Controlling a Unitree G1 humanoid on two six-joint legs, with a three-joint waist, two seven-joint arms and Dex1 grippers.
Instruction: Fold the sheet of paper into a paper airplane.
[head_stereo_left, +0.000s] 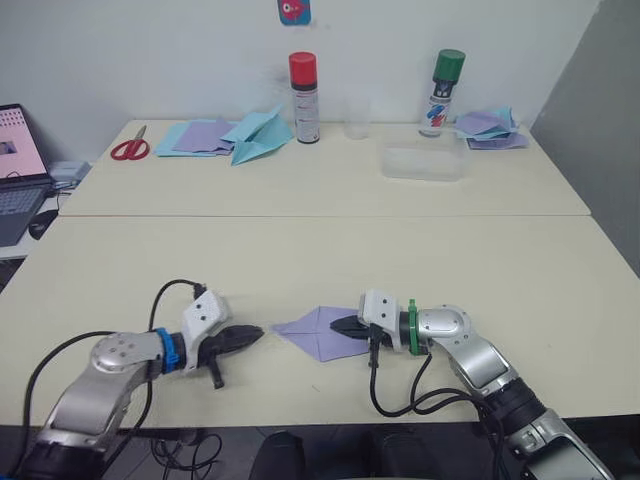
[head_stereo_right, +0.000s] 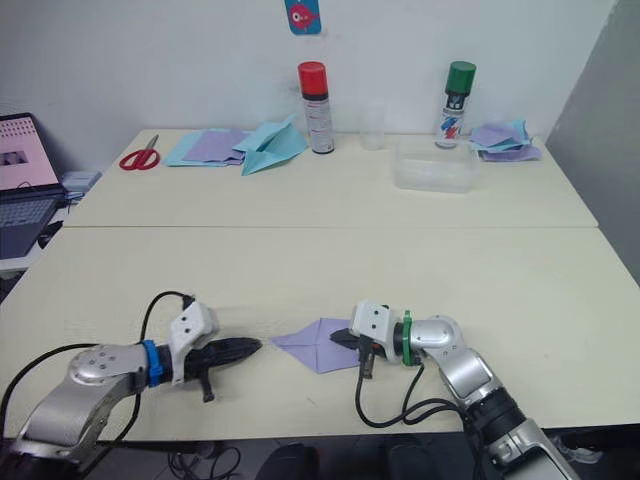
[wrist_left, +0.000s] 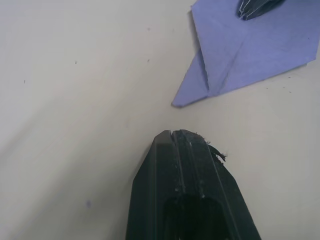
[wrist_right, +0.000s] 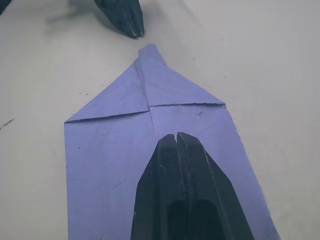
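Note:
The sheet of paper (head_stereo_left: 312, 331) lies flat near the table's front edge. It is lavender, with two corners folded in to make a point aimed at my left gripper. A centre crease runs along it (wrist_right: 115, 150). My right gripper (head_stereo_left: 337, 324) is shut, and its closed tips (wrist_right: 175, 136) rest on top of the sheet just behind the folded triangle. My left gripper (head_stereo_left: 257, 334) is shut and empty. Its tip (wrist_left: 172, 134) sits on the table a short gap from the paper's point (wrist_left: 180, 102), not touching it.
At the back of the table are a light-blue paper airplane (head_stereo_left: 258, 135) on piles of sheets (head_stereo_left: 200, 137), red scissors (head_stereo_left: 130, 150), a red-capped can (head_stereo_left: 304, 97), a green-capped can (head_stereo_left: 446, 93), a clear box (head_stereo_left: 423, 160), a clear cup (head_stereo_left: 357, 118) and more paper (head_stereo_left: 490, 128). A laptop (head_stereo_left: 15, 170) stands left.

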